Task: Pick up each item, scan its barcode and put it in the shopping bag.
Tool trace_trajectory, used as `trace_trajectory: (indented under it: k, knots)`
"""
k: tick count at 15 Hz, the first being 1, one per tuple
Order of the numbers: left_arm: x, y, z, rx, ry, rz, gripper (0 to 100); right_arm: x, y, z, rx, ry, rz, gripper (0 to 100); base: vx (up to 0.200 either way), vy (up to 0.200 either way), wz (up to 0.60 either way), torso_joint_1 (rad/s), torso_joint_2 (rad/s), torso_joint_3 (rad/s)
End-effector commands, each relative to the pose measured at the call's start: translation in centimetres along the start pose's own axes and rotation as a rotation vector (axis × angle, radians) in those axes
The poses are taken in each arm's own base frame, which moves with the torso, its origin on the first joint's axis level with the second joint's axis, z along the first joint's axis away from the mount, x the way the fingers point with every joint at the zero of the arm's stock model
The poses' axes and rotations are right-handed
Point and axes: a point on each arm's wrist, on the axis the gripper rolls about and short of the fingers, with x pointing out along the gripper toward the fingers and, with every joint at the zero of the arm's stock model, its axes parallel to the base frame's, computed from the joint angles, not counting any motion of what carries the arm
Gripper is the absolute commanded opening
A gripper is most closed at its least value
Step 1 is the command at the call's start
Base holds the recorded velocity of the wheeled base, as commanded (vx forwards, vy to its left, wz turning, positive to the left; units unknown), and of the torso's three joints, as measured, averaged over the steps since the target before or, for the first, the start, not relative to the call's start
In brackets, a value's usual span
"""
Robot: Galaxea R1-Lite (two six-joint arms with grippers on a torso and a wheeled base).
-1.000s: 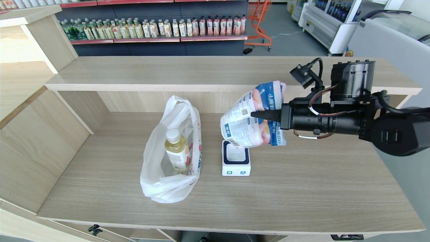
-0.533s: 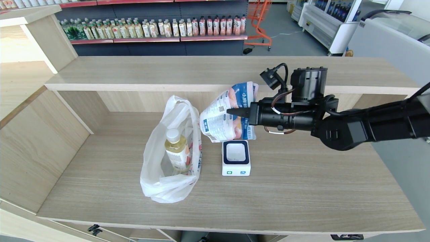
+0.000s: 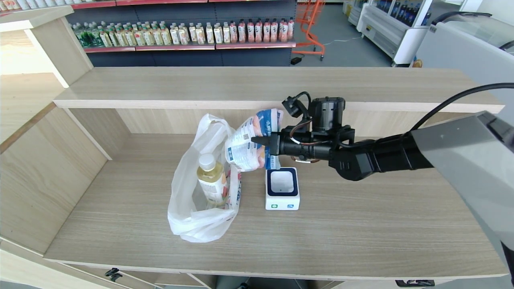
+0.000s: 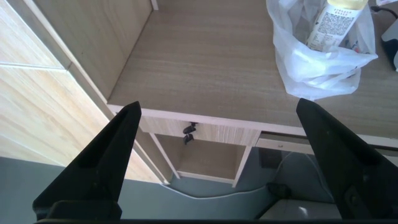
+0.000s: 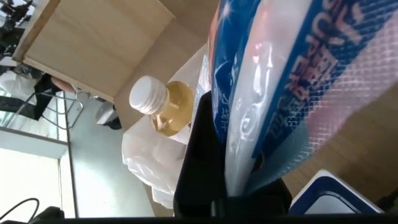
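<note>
Right gripper (image 3: pixel 259 141) clamped on snack packet (image 3: pixel 245 146), shopping bag (image 3: pixel 188 216) holding bottle (image 3: pixel 211 182) just ahead of its fingertips, scanner (image 3: pixel 282 188) below it, left gripper (image 4: pixel 217 109) spread open.

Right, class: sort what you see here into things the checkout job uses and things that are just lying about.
Job: snack packet, right gripper, scanner, shopping bag, bottle inside it.
Lying about: shelf bottles, orange rack, display freezer.
</note>
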Motion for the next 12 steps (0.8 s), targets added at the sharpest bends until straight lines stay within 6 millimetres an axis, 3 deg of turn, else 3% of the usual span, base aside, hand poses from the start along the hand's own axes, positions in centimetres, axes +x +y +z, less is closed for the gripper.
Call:
trace_trajectory:
  k: [1, 5, 8, 12]
  knots:
    - [0.0, 0.0, 0.0, 0.000, 0.000, 0.001, 100, 1.5, -0.7, -1.1, 0.001, 0.008, 0.008, 0, 0.000, 0.000, 0.00, 0.000, 0.00, 0.000]
    - [0.0, 0.0, 0.0, -0.002, 0.000, 0.001, 100, 3.0, -0.4, -0.7, -0.022, -0.017, 0.041, 0, 0.000, 0.000, 0.00, 0.000, 0.00, 0.000]
    - [0.0, 0.0, 0.0, 0.000, 0.000, 0.001, 100, 4.6, -0.2, -1.6, -0.030, -0.016, 0.065, 0, 0.000, 0.000, 0.00, 0.000, 0.00, 0.000]
    - [0.0, 0.0, 0.0, 0.000, 0.000, -0.001, 100, 5.4, -1.1, -3.3, -0.063, 0.015, 0.052, 0, 0.000, 0.000, 0.00, 0.000, 0.00, 0.000]
